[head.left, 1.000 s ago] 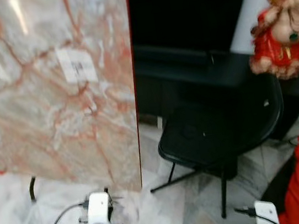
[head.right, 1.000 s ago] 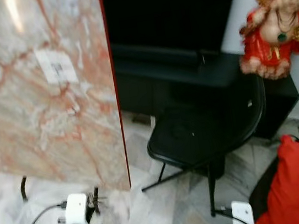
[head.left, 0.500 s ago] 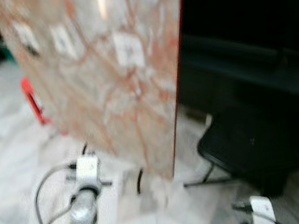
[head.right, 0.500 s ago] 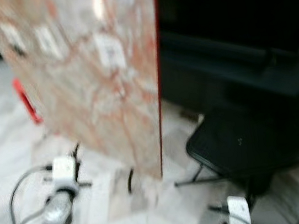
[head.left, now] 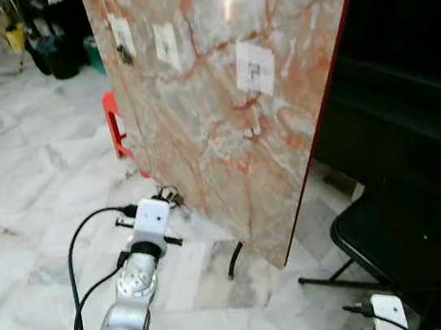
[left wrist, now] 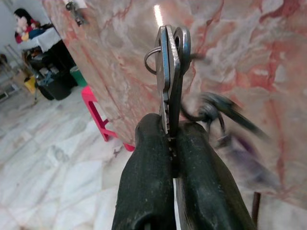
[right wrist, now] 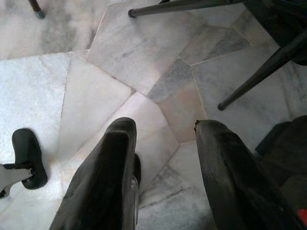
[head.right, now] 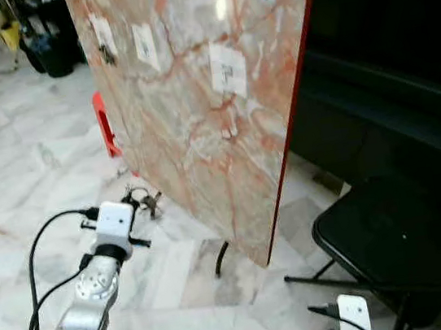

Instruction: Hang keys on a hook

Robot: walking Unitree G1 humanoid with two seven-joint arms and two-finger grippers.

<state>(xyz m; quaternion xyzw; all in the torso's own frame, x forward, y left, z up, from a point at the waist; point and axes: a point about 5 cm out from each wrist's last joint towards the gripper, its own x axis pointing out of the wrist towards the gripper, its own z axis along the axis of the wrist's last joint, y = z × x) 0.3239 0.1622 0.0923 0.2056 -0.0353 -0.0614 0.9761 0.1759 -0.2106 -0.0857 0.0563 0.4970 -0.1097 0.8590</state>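
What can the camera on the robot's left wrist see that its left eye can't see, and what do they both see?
The left wrist view alone shows close up how the left gripper pinches the keys between shut fingers. The left eye view alone shows the black chair, the white hook plates across the board, and the right gripper's wrist low down. Both show the marble board, the red stool and the pale floor.

Red stool (head.left: 119, 128) at 10 o'clock, behind marble panel. Black chair (head.left: 416, 244) at 4 o'clock on marble floor (head.left: 18, 185). Dark bins (head.left: 53, 53) at 11 o'clock.
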